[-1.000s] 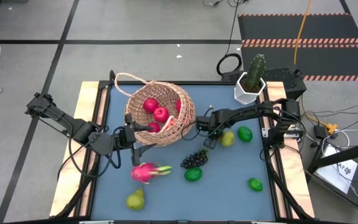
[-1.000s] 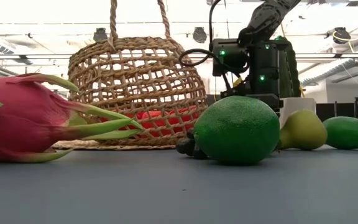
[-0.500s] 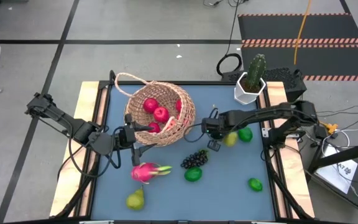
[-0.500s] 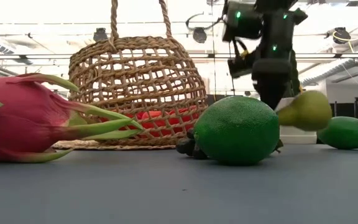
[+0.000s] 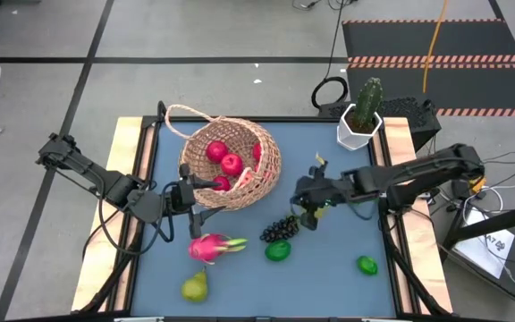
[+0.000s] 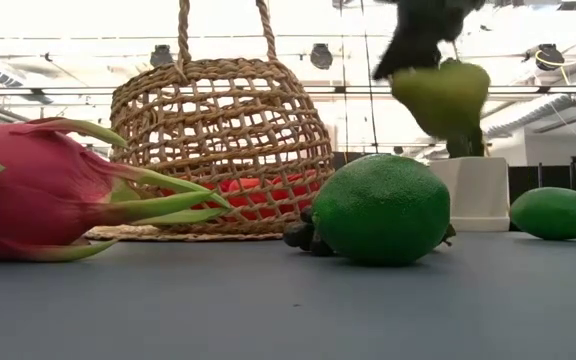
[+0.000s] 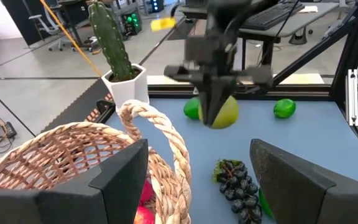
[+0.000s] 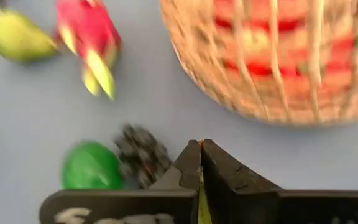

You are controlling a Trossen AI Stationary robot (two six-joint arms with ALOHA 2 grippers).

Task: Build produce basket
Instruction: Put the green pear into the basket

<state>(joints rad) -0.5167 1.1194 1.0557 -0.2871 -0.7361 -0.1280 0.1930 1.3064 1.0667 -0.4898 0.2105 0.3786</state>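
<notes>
Table (image 5: 329, 268): we see a blue-grey mat with pale wooden side rails, both arms reaching in over it.
Basket (image 5: 240, 179): the woven wicker basket stands upright on the far-left part of the mat, its loop handle (image 7: 166, 140) curving out toward the far edge; we count several red round fruits (image 5: 229, 164) inside.
Left gripper (image 5: 189, 199): it sits at the basket's near-left rim with its fingers spread apart — we see no fruit between them.
Right gripper (image 7: 216, 112): it hangs above the mat to the right of the basket, fingers pinched tight on a yellow-green pear (image 6: 440, 95), which is lifted clear of the table.
Cactus (image 5: 367, 101): it stands upright in a white pot (image 5: 358, 130) at the far-right corner.
Dragon fruit (image 5: 211, 246): pink, lying on the mat just in front of the basket.
Second pear (image 5: 195, 286): near the front edge, in front of the dragon fruit.
Grape bunch (image 5: 280, 227): dark, on the mat below the right gripper, with a lime (image 5: 278, 250) just beside it.
Other limes: one (image 5: 367, 264) toward the near-right — another (image 6: 553, 212) we see in the low view, far to the right.
</notes>
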